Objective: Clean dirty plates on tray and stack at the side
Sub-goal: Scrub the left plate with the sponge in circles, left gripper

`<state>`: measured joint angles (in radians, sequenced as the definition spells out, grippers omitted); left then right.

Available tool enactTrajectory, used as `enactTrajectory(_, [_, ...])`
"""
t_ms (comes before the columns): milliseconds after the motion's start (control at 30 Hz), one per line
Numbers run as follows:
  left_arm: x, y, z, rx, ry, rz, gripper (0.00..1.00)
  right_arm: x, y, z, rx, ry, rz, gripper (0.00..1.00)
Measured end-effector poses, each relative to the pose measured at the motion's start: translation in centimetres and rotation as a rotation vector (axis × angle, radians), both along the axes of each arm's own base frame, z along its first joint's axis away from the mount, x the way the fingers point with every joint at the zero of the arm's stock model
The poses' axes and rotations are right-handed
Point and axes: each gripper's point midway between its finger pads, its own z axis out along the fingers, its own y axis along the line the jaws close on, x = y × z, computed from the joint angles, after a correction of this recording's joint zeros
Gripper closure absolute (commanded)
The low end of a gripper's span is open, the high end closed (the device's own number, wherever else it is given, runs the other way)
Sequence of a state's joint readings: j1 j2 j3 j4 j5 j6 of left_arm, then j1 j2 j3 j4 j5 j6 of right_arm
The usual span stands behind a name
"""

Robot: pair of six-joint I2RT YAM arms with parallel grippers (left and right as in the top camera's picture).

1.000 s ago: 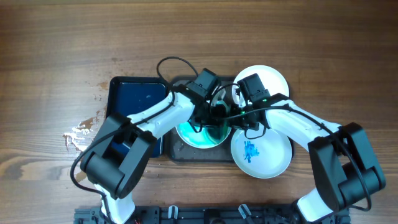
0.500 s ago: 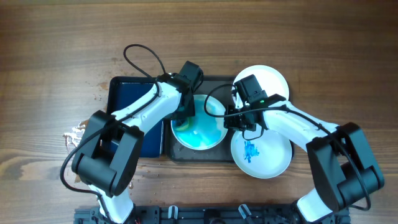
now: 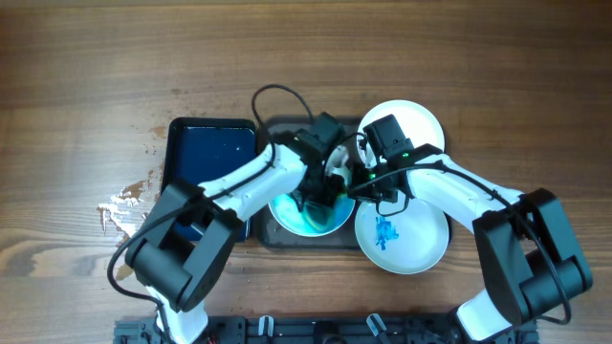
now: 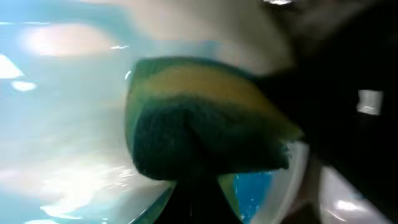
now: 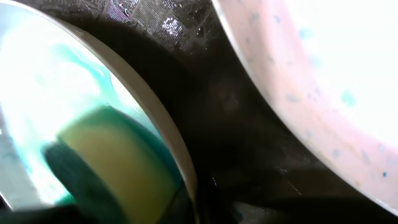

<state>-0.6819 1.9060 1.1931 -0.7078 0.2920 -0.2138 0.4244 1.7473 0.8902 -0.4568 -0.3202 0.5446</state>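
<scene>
The dark grey tray (image 3: 271, 236) holds a dirty plate (image 3: 298, 218) covered in a teal-blue wash. My left gripper (image 3: 320, 196) is shut on a yellow-and-green sponge (image 4: 199, 118) that is pressed onto this plate's right part (image 4: 62, 130). My right gripper (image 3: 368, 188) is shut on the same plate's right rim (image 5: 168, 124), with the sponge (image 5: 112, 162) just inside it. A second plate (image 3: 402, 237) with a blue smear lies at the front right. A third, nearly white plate (image 3: 413, 119) lies at the back right and also shows in the right wrist view (image 5: 323, 68).
A smaller dark blue tray (image 3: 206, 153) lies left of the grey tray, partly under my left arm. White splashes (image 3: 120, 201) mark the wood tabletop (image 3: 96, 76) at the left. The left arm's cable (image 3: 273, 93) loops above the tray.
My left gripper swept the sponge from the plate's left side to its right side, toward my right gripper. The right gripper stayed at the rim.
</scene>
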Motion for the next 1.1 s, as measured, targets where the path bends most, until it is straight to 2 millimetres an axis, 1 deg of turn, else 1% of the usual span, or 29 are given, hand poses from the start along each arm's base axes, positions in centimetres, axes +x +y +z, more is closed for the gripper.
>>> enactTrajectory(67, [-0.2, -0.8, 0.0, -0.044, 0.01, -0.005, 0.96, 0.0, 0.0, 0.0, -0.001, 0.0, 0.0, 0.96])
enactTrajectory(133, [0.1, -1.3, 0.1, -0.072, 0.004, 0.006, 0.96, 0.2, -0.3, 0.0, -0.006, -0.003, -0.007, 0.95])
enactTrajectory(200, [1.1, -2.2, 0.2, -0.117, -0.012, 0.056, 0.96, 0.5, -0.7, 0.0, -0.017, -0.013, -0.02, 0.96])
enactTrajectory(300, [2.8, -2.1, 0.1, -0.11, -0.042, 0.174, 0.96, 0.9, -0.9, 0.0, -0.029, -0.032, -0.026, 0.96])
enactTrajectory(367, [4.2, -1.3, 0.0, -0.079, -0.076, 0.267, 0.96, 1.0, -0.9, 0.1, -0.027, -0.037, -0.027, 0.96])
enactTrajectory(433, [5.7, 0.2, -0.2, -0.031, -0.116, 0.36, 0.96, 1.1, -0.8, 0.1, -0.024, -0.042, -0.026, 0.96])
enactTrajectory(500, [7.4, 2.0, -0.2, 0.03, -0.173, 0.442, 0.96, 1.2, -0.7, 0.1, -0.023, -0.043, -0.027, 0.96])
enactTrajectory(533, [8.0, 3.0, -0.2, 0.066, -0.198, 0.473, 0.96, 1.2, -0.7, 0.1, -0.023, -0.043, -0.027, 0.96])
enactTrajectory(567, [9.5, 5.8, -0.1, 0.15, -0.259, 0.549, 0.96, 1.2, -0.7, 0.1, -0.022, -0.043, -0.027, 0.96])
enactTrajectory(600, [9.7, 6.7, 0.0, 0.182, -0.276, 0.567, 0.96, 1.1, -0.6, 0.1, -0.022, -0.044, -0.025, 0.96])
enactTrajectory(733, [9.6, 9.5, 0.0, 0.289, -0.28, 0.599, 0.96, 1.1, -0.3, 0.1, -0.016, -0.047, -0.018, 0.96])
enactTrajectory(867, [8.1, 11.1, 0.0, 0.38, -0.242, 0.584, 0.96, 0.8, 0.3, 0.1, 0.001, -0.038, -0.001, 0.96])
enactTrajectory(933, [7.3, 11.4, 0.0, 0.41, -0.223, 0.55, 0.96, 0.7, 0.4, 0.2, 0.007, -0.033, 0.002, 0.96])
enactTrajectory(967, [6.9, 11.2, 0.0, 0.422, -0.224, 0.51, 0.96, 0.6, 0.4, 0.1, 0.006, -0.033, 0.003, 0.96])
enactTrajectory(1100, [5.7, 9.8, 0.0, 0.455, -0.255, 0.339, 0.96, 0.4, 0.2, 0.0, 0.0, -0.018, -0.001, 0.96])
